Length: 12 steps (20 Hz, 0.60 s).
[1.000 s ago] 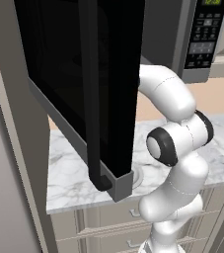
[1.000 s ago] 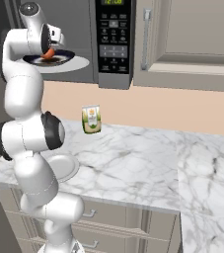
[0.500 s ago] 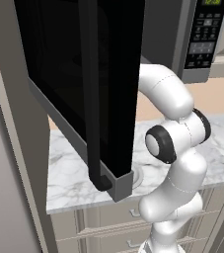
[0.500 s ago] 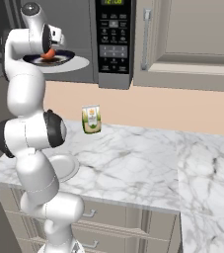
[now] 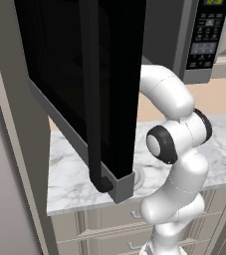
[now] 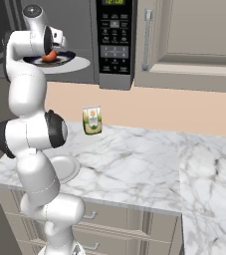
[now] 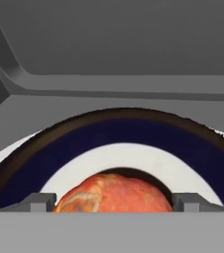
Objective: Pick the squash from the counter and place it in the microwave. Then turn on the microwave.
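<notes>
Arm moved slightly right: squash (image 7: 111, 193) between spread fingers (image 7: 39, 201).

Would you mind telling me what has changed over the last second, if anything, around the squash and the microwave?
The gripper has shifted slightly right and the squash sits a little lower. The squash lies on the dark-rimmed plate inside the microwave, the gripper stays open with its fingertips either side of the squash, the microwave door hangs open, and the carton and white plate rest on the counter as before.

Squash (image 6: 48, 56) on plate (image 6: 77, 63) inside microwave (image 6: 115, 42)
</notes>
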{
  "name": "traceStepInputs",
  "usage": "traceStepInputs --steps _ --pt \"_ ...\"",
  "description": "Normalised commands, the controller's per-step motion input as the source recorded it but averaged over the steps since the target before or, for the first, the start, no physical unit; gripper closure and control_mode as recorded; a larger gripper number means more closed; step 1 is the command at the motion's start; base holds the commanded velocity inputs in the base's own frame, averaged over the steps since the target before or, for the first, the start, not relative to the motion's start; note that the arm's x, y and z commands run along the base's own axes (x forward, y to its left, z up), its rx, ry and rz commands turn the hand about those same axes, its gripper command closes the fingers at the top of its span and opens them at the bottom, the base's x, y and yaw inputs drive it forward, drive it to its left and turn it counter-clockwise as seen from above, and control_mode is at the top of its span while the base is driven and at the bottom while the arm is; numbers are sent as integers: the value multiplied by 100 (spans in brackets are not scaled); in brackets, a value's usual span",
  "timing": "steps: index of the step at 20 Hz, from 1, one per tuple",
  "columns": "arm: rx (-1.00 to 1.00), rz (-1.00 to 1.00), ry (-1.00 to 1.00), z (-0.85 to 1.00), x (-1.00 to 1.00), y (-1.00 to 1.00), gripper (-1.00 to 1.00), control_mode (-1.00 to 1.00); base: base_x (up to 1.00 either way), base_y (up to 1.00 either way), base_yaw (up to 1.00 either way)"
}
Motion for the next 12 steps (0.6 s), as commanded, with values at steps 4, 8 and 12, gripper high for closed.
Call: traceStepInputs --steps 4,8,12 --pt "0 0 0 -7 6 0 100 -100 0 0 0" --pt "0 0 0 -6 7 0 100 -100 0 0 0" --pt "0 0 0 -4 9 0 100 -100 0 0 0"
